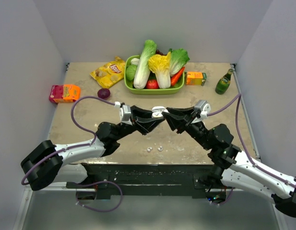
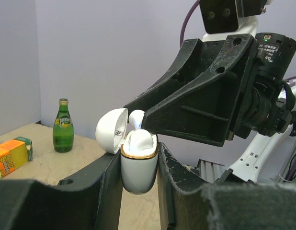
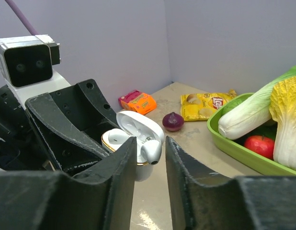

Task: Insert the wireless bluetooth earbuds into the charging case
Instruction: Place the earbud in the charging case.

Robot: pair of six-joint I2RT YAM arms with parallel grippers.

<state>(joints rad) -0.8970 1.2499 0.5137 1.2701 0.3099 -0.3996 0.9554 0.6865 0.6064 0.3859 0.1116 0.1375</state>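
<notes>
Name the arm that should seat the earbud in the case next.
Right. The right gripper is open around an earbud at the open charging case, which the left gripper clamps upright.

- charging case [image 2: 138, 167]: glossy white plastic, gold metallic rim
- earbud [image 3: 151, 151]: glossy white plastic
- left gripper fingers [image 2: 181, 182]: matt black plastic (edges scuffed pale)
- bottle [image 2: 63, 127], nine o'clock: shiny green glass

Top view, table [image 1: 90, 129]: green tray [image 1: 138, 90] of cabbages [image 1: 145, 62], tomato [image 1: 152, 84] and carrot [image 1: 177, 76] at 12 o'clock, chip bag [image 1: 108, 72] at 11, purple onion [image 1: 104, 93] near it, orange-pink snack pack [image 1: 64, 93] at 10, juice carton [image 1: 196, 78] at 1, green bottle [image 1: 224, 82] at 2.
</notes>
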